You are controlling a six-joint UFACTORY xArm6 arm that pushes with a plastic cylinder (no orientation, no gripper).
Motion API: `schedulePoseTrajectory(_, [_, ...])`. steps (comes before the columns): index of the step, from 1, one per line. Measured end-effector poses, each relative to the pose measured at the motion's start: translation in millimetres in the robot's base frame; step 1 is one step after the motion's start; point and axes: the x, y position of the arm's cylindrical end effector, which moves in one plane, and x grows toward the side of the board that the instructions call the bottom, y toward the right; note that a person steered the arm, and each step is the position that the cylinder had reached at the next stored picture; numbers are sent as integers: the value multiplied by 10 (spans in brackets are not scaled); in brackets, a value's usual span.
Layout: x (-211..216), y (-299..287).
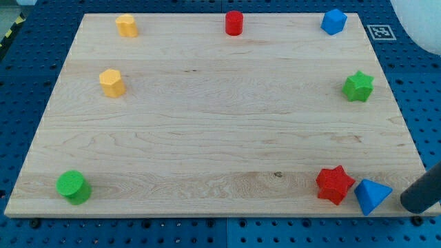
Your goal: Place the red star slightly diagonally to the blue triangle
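The red star (335, 184) lies near the board's bottom right corner. The blue triangle (372, 195) sits just to its right and slightly lower, almost touching it, at the board's bottom edge. The dark rod enters from the view's right edge, and my tip (411, 202) rests just right of the blue triangle, with a small gap between them, at the board's right edge.
The wooden board (207, 117) also carries a green cylinder (73, 187) at bottom left, two yellow blocks (111, 83) (127, 25) at upper left, a red cylinder (234, 23) at top middle, a blue block (333, 21) at top right and a green star (358, 86) at right.
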Motion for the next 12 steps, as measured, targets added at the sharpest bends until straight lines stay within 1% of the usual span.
schedulePoseTrajectory(1, [-5,-79])
schedulePoseTrajectory(4, [-8,-624])
schedulePoseTrajectory(8, [-44,-882])
schedulePoseTrajectory(10, [-253,-894])
schedulePoseTrajectory(12, [-500,-1106])
